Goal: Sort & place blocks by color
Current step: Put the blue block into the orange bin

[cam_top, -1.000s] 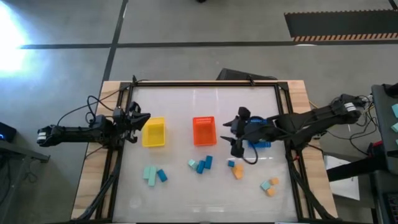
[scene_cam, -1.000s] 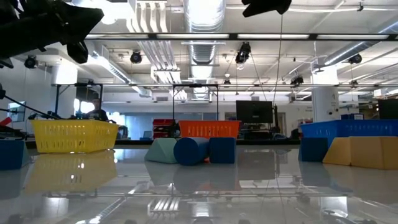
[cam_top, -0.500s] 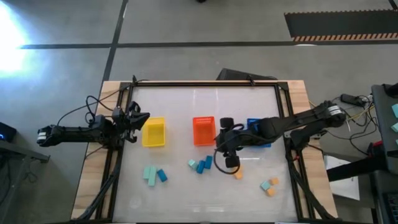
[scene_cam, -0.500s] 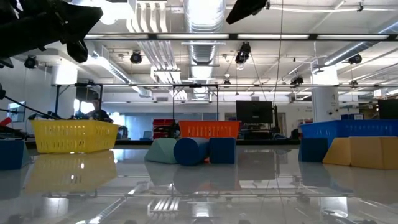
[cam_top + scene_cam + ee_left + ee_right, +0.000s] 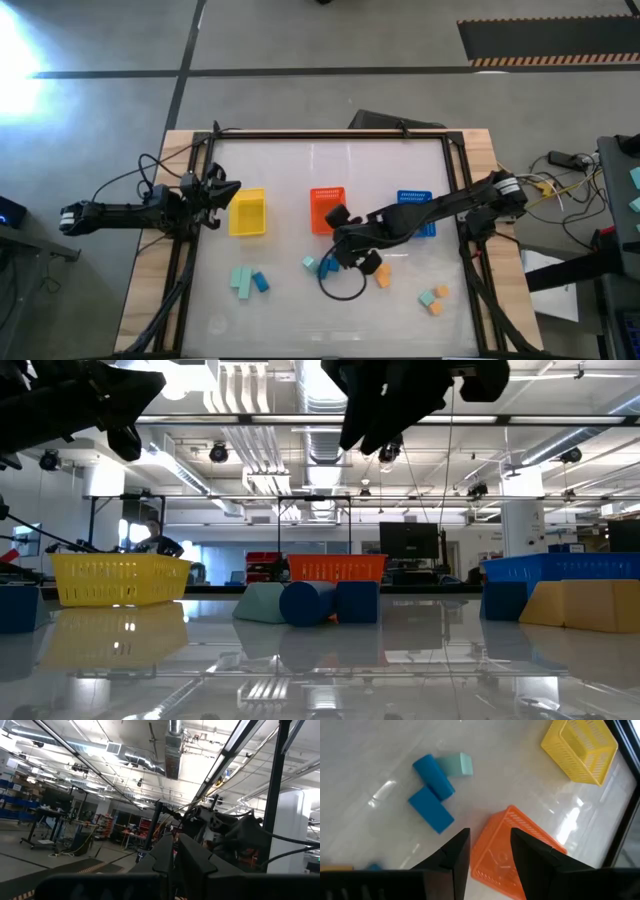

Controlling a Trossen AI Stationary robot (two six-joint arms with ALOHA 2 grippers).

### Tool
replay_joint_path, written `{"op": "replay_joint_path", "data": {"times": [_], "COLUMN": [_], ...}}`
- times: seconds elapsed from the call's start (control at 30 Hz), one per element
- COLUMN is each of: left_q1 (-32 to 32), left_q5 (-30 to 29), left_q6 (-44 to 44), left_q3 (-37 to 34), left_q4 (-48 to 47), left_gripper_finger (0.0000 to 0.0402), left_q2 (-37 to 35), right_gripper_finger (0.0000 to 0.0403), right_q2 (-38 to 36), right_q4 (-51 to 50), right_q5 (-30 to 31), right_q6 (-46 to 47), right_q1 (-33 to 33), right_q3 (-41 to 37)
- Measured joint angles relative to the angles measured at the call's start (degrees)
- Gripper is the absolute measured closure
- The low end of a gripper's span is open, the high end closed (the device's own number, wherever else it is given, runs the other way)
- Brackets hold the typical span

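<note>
Right gripper (image 5: 340,243), fingers narrowly parted and empty, hovers just beside the orange basket (image 5: 512,845), blue blocks (image 5: 432,795) ahead on open table.

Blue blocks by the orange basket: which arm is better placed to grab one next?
Right. The right hand hovers open beside the blue blocks, just in front of the orange basket. The left hand waits at the table's left edge, beyond the yellow basket, so it would have to travel farther.

Two dark jointed arms, black cables trailing, each tool (image 5: 485,851) with blunt dark fingers.
</note>
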Motion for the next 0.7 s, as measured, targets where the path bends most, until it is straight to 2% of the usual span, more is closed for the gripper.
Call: {"op": "replay_joint_path", "data": {"times": [0.3, 0.43, 0.57, 0.7], "left_q1": [0.02, 0.02, 0.02, 0.0], "left_q5": [0.0, 0.0, 0.0, 0.0], "left_q6": [0.02, 0.02, 0.02, 0.02], "left_q3": [0.0, 0.0, 0.0, 0.0], "left_q4": [0.02, 0.05, 0.04, 0.04], "left_gripper_finger": [0.0391, 0.0391, 0.0391, 0.0391], "left_q2": [-0.1, -0.11, -0.11, -0.12], "right_gripper_finger": [0.0205, 0.0178, 0.0166, 0.0166], "right_q2": [3.34, 3.22, 4.08, 7.54], "right_q4": [-1.21, -1.67, -1.8, -1.58], "right_q5": [0.01, -0.01, -1.99, -3.01], "right_q6": [-7.46, -14.67, -21.06, -20.3], "right_q1": [-0.05, -0.05, -0.05, -0.07], "right_q3": [1.75, 0.63, -0.27, -0.29]}}
